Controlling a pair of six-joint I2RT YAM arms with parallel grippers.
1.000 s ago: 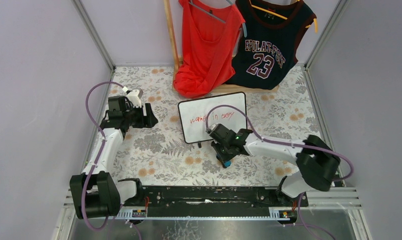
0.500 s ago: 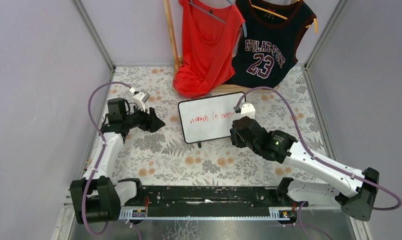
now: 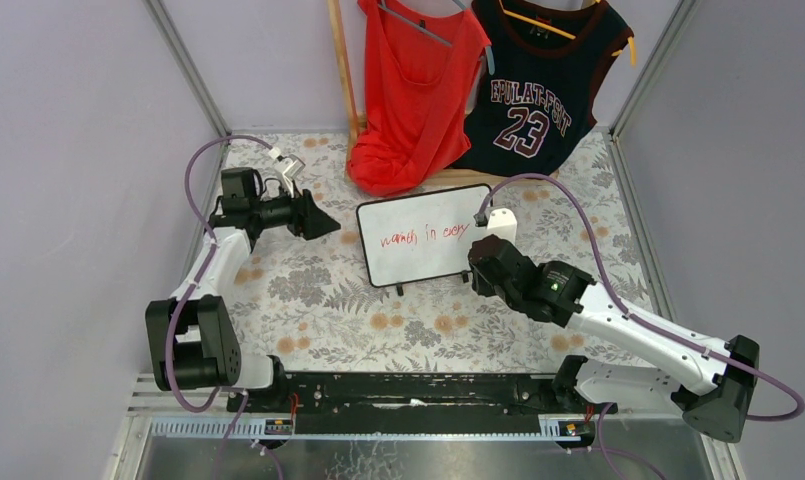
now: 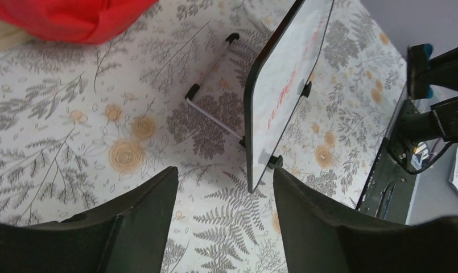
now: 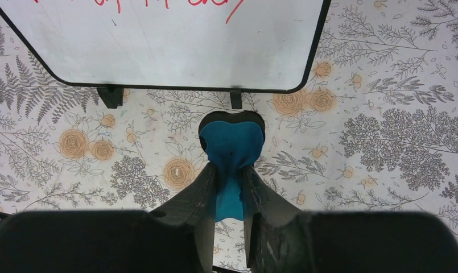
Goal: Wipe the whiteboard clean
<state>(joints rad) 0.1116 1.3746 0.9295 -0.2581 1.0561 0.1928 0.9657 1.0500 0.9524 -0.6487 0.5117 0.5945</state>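
The whiteboard (image 3: 423, 240) stands tilted on little black feet in the middle of the floral table, with red handwriting across it. In the left wrist view it shows edge-on (image 4: 283, 91); in the right wrist view its lower part (image 5: 158, 45) fills the top. My right gripper (image 3: 475, 270) sits at the board's right lower corner and is shut on a blue eraser block (image 5: 232, 151), held just below the board's bottom edge. My left gripper (image 3: 323, 224) is open and empty, a little left of the board's left edge.
A red top (image 3: 413, 90) and a dark jersey numbered 23 (image 3: 538, 90) hang on a wooden rack (image 3: 340, 70) behind the board, the red top's hem resting on the table. Grey walls close in left and right. The black base rail (image 3: 418, 390) runs along the near edge.
The right arm swung from the board's lower front to its right side, carrying the eraser. The left gripper moved up and right toward the board's left edge.
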